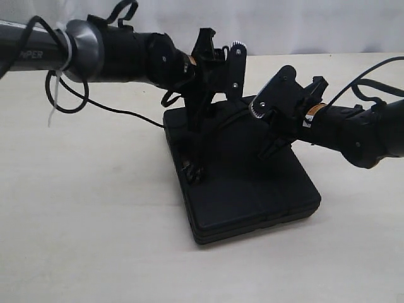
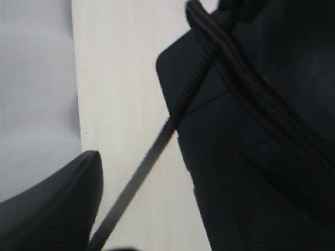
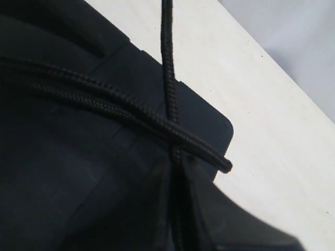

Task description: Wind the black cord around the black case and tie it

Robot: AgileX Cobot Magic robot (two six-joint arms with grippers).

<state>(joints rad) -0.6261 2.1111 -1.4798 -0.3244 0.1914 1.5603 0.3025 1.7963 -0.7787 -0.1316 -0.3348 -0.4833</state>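
Black case (image 1: 252, 183) sits flat mid-table (image 1: 95, 221) with the black cord (image 3: 168, 78) laid across its lid in a couple of strands. The right gripper (image 3: 177, 172) looks pinched tight on the strand crossing them near a corner. The left gripper (image 1: 199, 117) is spread part open, not clamped, so I'd make sure it has its end, then pull both ends apart low so the crossing cinches instead of slipping off.

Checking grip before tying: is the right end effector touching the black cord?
Touching: right wrist view shows the black cord pinched inside the right end effector.
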